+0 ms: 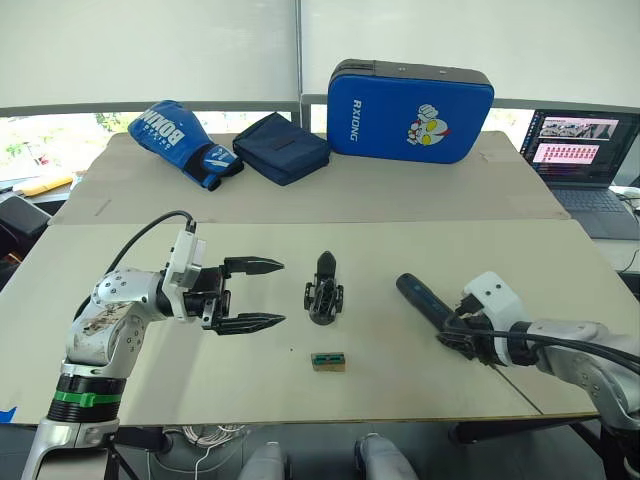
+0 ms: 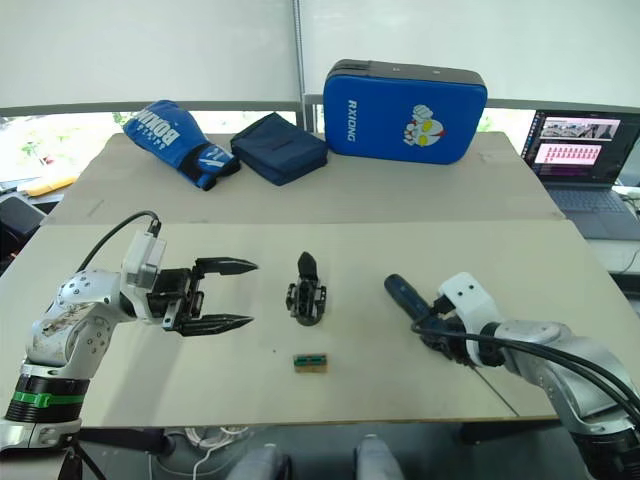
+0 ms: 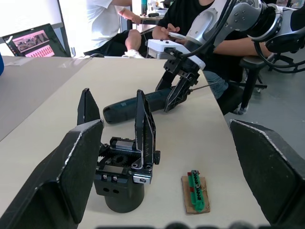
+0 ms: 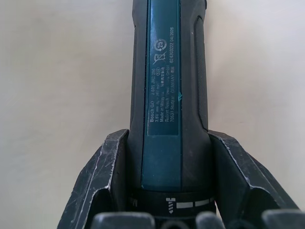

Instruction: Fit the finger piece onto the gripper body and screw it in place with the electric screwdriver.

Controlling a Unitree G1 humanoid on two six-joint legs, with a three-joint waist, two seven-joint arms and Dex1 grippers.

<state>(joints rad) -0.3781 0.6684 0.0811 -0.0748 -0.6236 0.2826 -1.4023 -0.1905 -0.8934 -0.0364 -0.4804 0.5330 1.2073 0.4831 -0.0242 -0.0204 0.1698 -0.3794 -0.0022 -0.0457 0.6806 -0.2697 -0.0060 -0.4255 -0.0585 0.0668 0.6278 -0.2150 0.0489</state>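
Your head pair looks down over the surface (image 1: 400, 250), sharing everything; left wrist faces across it, right wrist sits tight on the screwdriver (image 4: 169, 95).

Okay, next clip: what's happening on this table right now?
A humanoid robot is at a table doing an assembly job. Its right gripper is closed around the electric screwdriver, which lies on the table. Its left gripper is open, hovering beside the gripper body, which stands mid-table with a finger piece sticking up from it. A small green-topped block lies in front of it. No screwing is under way yet. People sit past the table's right end.
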